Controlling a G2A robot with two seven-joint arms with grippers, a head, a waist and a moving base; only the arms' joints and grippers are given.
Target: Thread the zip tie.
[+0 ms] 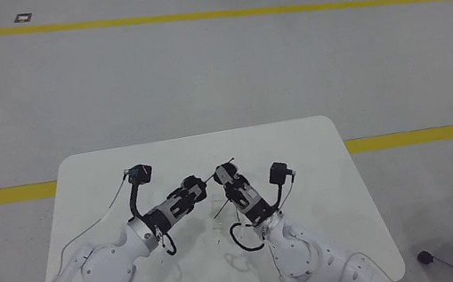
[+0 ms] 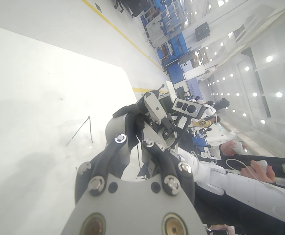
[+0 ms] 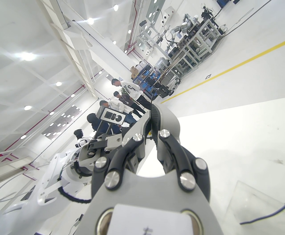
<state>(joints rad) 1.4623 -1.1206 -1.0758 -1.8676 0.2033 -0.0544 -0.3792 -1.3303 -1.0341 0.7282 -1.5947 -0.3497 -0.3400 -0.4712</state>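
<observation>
Two grippers are facing off mid-frame: the right gripper (image 3: 152,116) is pinching a thin black plastic zip tie (image 3: 151,100); the left gripper (image 1: 198,186) I cannot tell. Threading is looking unfinished.

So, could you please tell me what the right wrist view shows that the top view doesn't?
Right wrist view: the right gripper shut on the zip tie, whose strip runs between the fingers and out past their tips; a clear sheet lies on the table. Top view: the table's far edge and most of its sides and the left gripper close beside the right one, above the tabletop. Both: the right gripper, the thin dark tie and the white table.
</observation>
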